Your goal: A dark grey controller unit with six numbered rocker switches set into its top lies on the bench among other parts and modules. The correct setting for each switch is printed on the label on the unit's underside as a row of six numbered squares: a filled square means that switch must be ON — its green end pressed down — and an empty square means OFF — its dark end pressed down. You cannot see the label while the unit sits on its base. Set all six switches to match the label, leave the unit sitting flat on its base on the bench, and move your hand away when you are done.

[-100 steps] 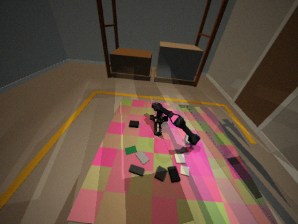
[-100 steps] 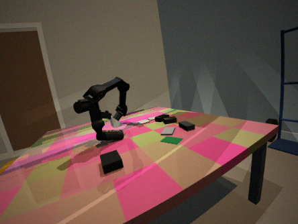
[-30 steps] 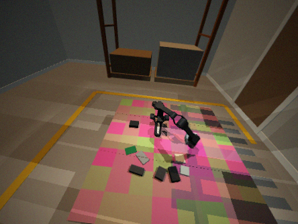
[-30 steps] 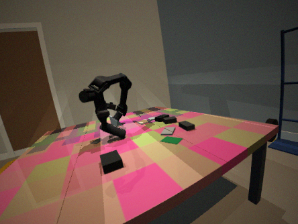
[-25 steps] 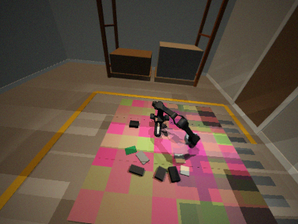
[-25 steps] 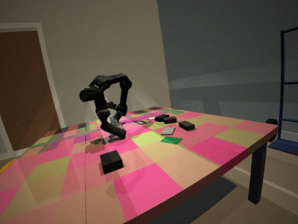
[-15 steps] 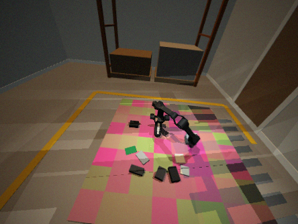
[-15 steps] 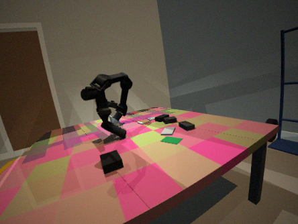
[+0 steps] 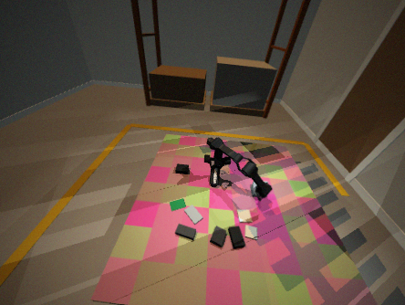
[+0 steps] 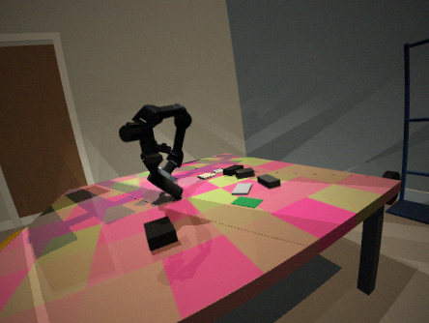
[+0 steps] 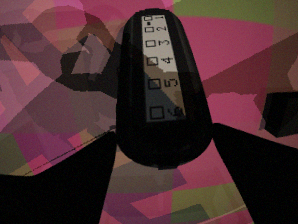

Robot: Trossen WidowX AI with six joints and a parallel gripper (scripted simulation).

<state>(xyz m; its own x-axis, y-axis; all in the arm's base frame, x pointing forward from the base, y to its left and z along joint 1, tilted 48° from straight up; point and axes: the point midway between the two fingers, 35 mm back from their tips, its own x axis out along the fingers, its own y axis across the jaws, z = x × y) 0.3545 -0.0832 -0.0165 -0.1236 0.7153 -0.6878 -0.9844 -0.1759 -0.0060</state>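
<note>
Gripping the controller unit [image 11: 160,90] between its two fingers, the pincer [image 11: 160,163] holds it clear of the desk [image 10: 290,218] with the underside turned to the wrist camera. Fingers stand wide, one on each long side of the dark rounded body.

Label [image 11: 158,70] is a pale strip down the middle of the underside, running from 12 o'clock toward 6 in the wrist view. Numbered squares show in a row; digits 4 and 5 are legible. Squares beside 4 and 5 look darker than the ones above, but lower part of the strip is in shadow, so fill state can't be called for sure.

In the exterior view the unit [image 10: 166,183] hangs tilted below the wrist, low end close over the chequered pink and green desk top, roughly at frame centre-left. Arm [image 10: 155,131] arches up and folds back down over it. From the top view the pincer [image 9: 261,189] sits at about 10 o'clock from the arm base [image 9: 218,175].

Other parts on the desk:
- dark box [image 10: 160,233] alone, at 6 o'clock from the unit in the exterior view
- green flat card [image 10: 247,201] and grey plate [image 10: 242,189] at 3 o'clock
- three dark modules [image 10: 269,181] further out past those, with a couple of pale tiles [image 10: 207,176] beside them

Brown door [image 10: 34,126] at 9 o'clock, blue rack [image 10: 408,121] at 3 o'clock off the desk.
</note>
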